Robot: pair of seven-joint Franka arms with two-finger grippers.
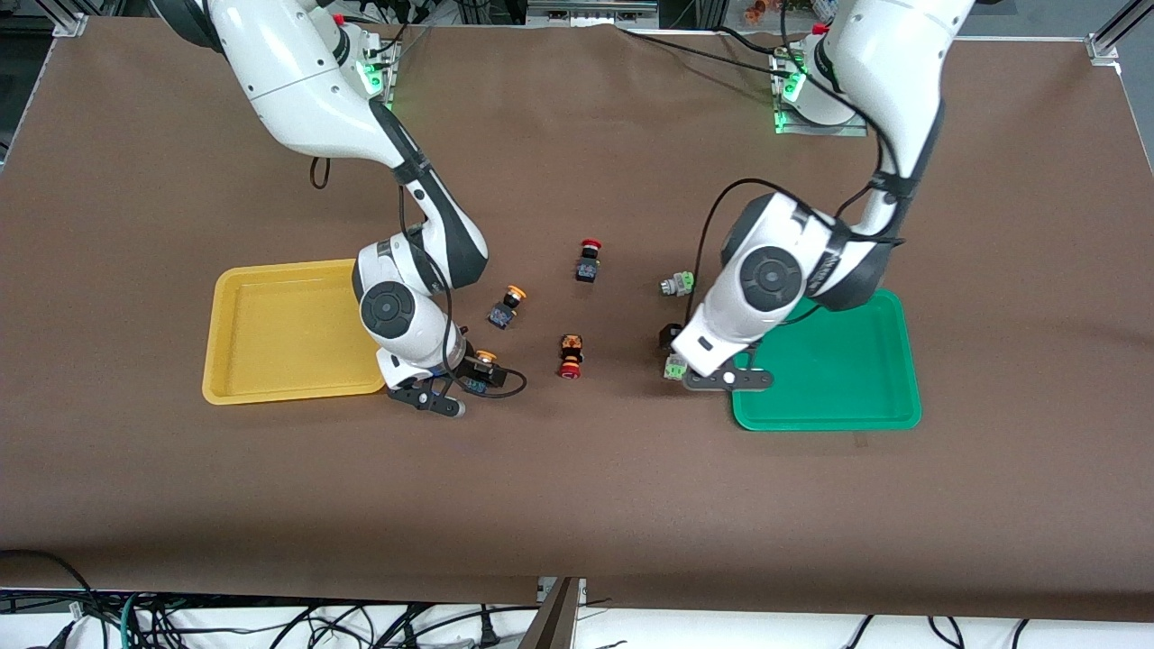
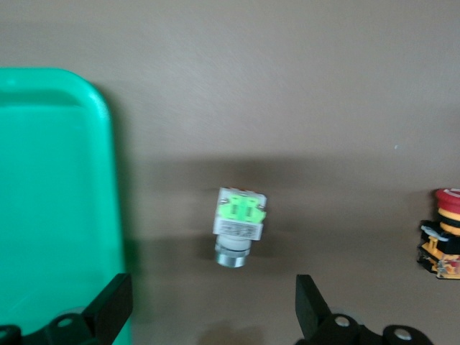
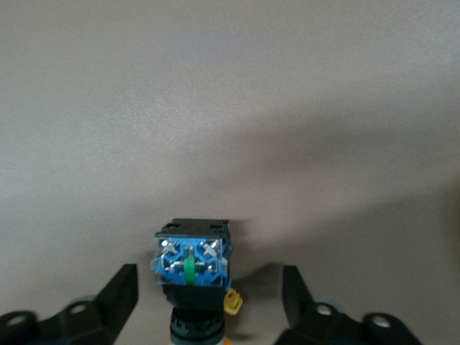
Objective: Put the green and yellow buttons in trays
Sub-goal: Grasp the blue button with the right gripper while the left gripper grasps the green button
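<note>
A pale grey button with light-green parts (image 1: 674,367) lies on the table beside the green tray (image 1: 838,397). My left gripper (image 1: 696,370) hangs open just over it. In the left wrist view the button (image 2: 239,223) lies just ahead of the open gripper (image 2: 212,316), one finger beside the tray's rim (image 2: 108,187). A second green button (image 1: 678,285) lies farther from the camera. My right gripper (image 1: 451,389) is open, low beside the yellow tray (image 1: 270,388). A yellow-capped dark button (image 1: 482,365) lies between its fingers, untouched (image 3: 192,266). Another yellow button (image 1: 508,306) lies close by.
A red-capped black button (image 1: 589,261) and a red-capped button with an orange-black body (image 1: 570,356) lie mid-table between the arms; the latter shows in the left wrist view (image 2: 442,237). Both trays hold nothing. A black cable loops beside the right gripper.
</note>
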